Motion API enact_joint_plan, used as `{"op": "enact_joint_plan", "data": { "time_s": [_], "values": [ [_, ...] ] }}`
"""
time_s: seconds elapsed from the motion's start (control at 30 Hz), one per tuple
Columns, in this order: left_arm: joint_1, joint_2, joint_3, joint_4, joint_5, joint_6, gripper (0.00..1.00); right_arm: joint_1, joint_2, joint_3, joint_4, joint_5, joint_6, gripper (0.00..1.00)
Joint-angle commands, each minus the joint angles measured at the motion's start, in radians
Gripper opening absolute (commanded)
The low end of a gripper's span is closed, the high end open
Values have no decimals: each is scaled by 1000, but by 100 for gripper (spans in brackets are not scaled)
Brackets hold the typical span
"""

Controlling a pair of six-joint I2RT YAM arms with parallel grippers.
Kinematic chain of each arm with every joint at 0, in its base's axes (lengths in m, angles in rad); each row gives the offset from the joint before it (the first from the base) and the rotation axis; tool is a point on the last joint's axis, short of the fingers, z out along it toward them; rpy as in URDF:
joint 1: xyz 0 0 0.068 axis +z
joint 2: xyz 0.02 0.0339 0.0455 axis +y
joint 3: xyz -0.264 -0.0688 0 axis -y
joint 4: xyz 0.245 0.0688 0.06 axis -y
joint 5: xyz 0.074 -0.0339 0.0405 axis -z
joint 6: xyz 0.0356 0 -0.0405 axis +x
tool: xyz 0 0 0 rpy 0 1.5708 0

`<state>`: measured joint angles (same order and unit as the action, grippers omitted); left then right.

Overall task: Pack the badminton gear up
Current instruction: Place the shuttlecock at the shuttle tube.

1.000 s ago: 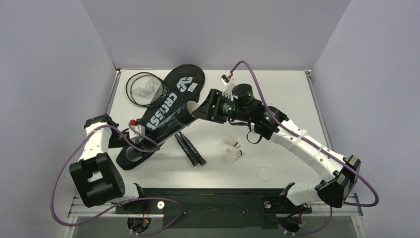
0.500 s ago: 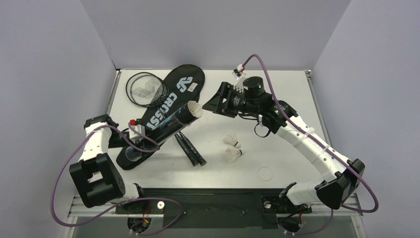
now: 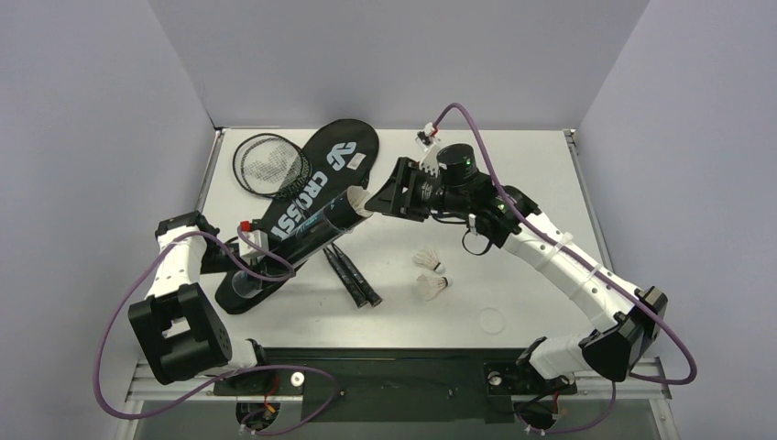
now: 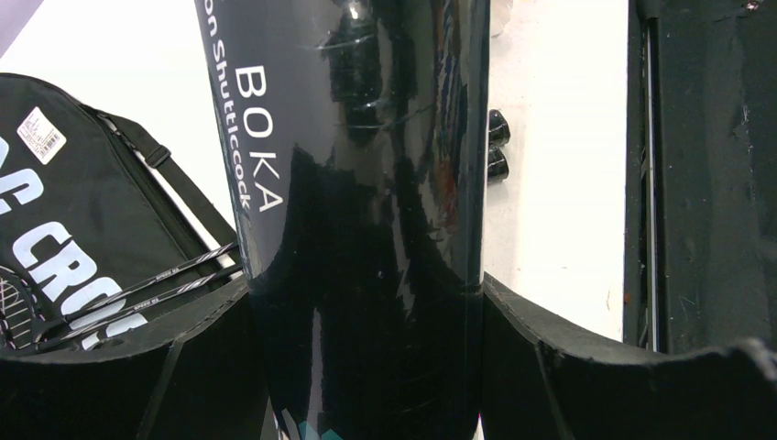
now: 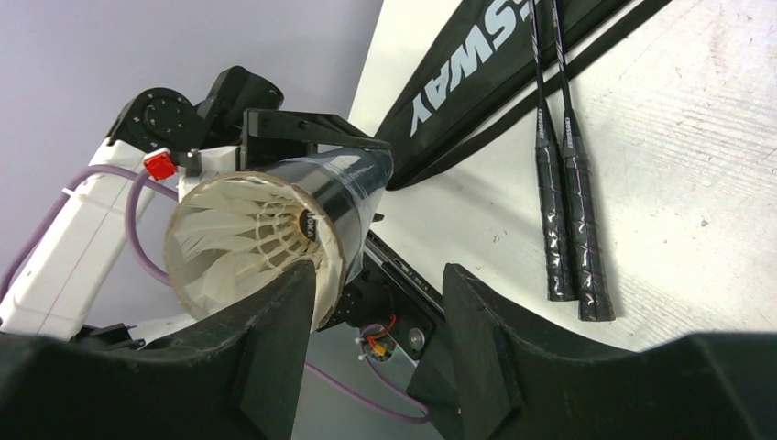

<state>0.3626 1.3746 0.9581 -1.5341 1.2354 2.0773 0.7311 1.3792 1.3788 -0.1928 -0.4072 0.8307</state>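
Overhead, the packing looks only partly done. The left gripper [image 3: 246, 266] is clamped around the lower end of the tube [image 3: 307, 236], which slants over the desk [image 3: 531, 165] near its left edge with its mouth toward the middle. A nested shuttlecock [image 3: 360, 203] sits in that mouth, with the right gripper [image 3: 374, 201] right at it. Two loose shuttlecocks [image 3: 427, 261] [image 3: 432, 285] lie apart from the tube near the desk's centre, and a fourth cannot be seen. A pale ring [image 3: 492, 320], possibly the tube's cap, rests near the front edge. The rackets [image 3: 275, 167] lie out, round heads by the rear-left corner and grips toward the middle, their shafts crossing the flat teardrop racket bag [image 3: 341, 151]. I judge that the loose shuttlecocks, the capping and all the bagging are left to do. From the left wrist, the tube [image 4: 366, 183] is a glossy, mirror-black cylinder with white lettering, pinched between matte black fingers [image 4: 119, 367]. The racket bag [image 4: 55, 211], of dull woven fabric, and the thin racket shafts show to its left. From the right wrist, the nested shuttlecock [image 5: 240, 240] fans cream feathers inside the tube's pale, papery rim. The right gripper [image 5: 380, 284] has its jaws apart with nothing between them, and one finger [image 5: 275, 357] looks pressed against that rim. The rackets [image 5: 573, 211] show grips wrapped in ribbed black tape on the speckled white desk.
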Motion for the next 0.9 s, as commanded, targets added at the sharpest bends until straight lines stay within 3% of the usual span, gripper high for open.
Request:
{"op": "enact_joint_plan", "data": {
  "time_s": [0.0,0.2,0.6,0.87],
  "values": [
    [3,-28,44,-61,72,7,20,14,27,25,-25,17,-32,48],
    [0,-32,43,-62,72,8,20,47,93,130,-183,110,-99,41],
    [-9,-23,53,-62,74,10,20,91,172,191,-216,100,-101,41],
    [-8,-7,48,-63,62,21,20,-50,70,265,-237,18,-80,52]
  ]
}}
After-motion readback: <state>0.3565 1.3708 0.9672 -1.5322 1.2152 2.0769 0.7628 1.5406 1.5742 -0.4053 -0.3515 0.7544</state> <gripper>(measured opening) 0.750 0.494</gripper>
